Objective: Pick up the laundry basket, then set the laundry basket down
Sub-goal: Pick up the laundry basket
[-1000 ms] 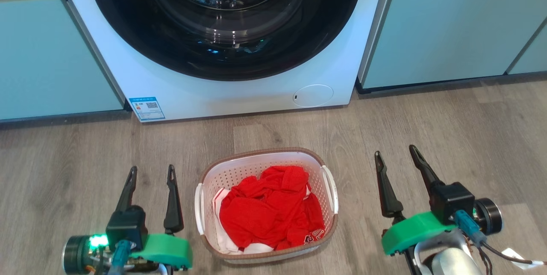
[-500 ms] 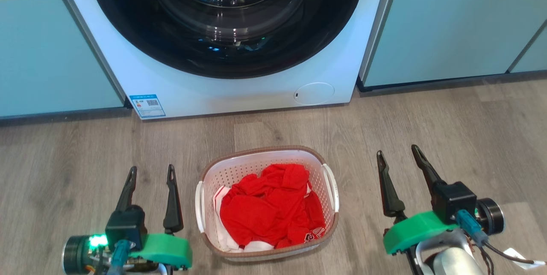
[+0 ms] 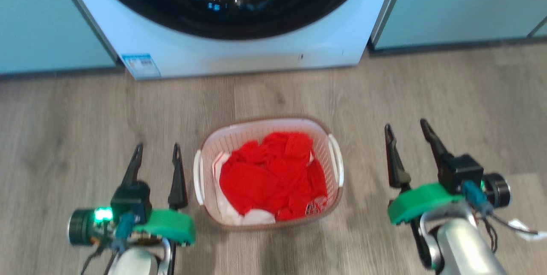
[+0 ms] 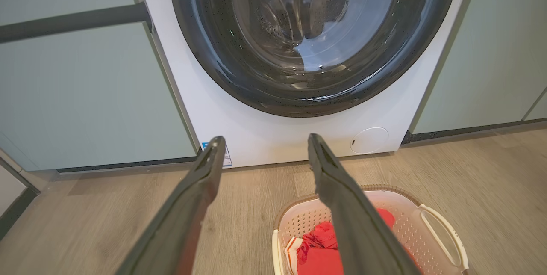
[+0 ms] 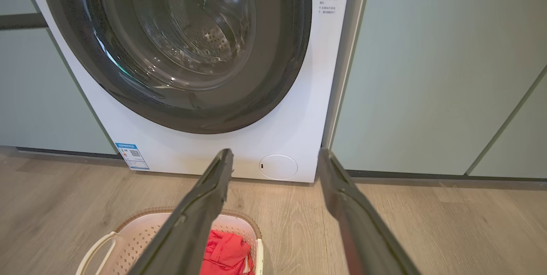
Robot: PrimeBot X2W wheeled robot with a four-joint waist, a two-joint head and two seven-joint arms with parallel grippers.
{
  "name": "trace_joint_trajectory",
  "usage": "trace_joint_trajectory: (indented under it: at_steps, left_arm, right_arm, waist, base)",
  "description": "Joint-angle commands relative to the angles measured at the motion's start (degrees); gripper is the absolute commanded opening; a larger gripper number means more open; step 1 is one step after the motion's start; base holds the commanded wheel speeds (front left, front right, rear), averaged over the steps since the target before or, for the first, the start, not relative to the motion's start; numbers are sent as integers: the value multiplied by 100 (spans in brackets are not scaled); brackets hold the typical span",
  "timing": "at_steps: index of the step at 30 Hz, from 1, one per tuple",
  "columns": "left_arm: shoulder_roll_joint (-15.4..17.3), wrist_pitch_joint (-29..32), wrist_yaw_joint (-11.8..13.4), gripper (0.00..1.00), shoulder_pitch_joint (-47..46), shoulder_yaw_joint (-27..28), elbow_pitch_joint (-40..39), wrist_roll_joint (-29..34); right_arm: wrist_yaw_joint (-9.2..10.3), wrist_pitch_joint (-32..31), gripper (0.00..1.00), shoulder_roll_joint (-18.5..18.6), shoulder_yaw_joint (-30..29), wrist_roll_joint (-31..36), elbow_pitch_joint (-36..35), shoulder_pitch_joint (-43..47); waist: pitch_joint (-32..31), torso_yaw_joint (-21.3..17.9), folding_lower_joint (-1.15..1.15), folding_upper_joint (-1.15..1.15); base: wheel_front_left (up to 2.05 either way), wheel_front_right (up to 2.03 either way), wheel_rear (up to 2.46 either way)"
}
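White oval perforated plastic laundry basket (image 3: 256,134) between left gripper (image 3: 157,149), right gripper (image 3: 406,125); both released, empty. Risk: tilt, spill of red clothes (image 3: 269,172) from uneven grasp on white side handles (image 3: 198,177).

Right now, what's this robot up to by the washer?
The robot faces a basket of red clothes on the floor before a washer. Its left claw and right claw hang open on either side of it, touching nothing. The basket is not yet lifted.
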State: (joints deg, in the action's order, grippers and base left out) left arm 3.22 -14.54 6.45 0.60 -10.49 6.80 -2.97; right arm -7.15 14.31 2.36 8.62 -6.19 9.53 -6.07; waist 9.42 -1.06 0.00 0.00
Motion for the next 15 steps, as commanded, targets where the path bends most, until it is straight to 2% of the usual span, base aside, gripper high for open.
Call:
trace_joint_trajectory:
  at_steps: [1,15]
  left_arm:
    - [-26,-46,-40,100,-385,161,-45,-30]
    - [-33,-46,-156,100,-1698,95,1272,-387]
  right_arm:
    - [-34,69,100,52,64,3,-61,-350]
    - [-34,69,100,52,-154,141,1008,-1489]
  waist:
    - [475,37,0,0]
    - [1984,144,0,0]
  base:
    - [0,0,0]
    - [0,0,0]
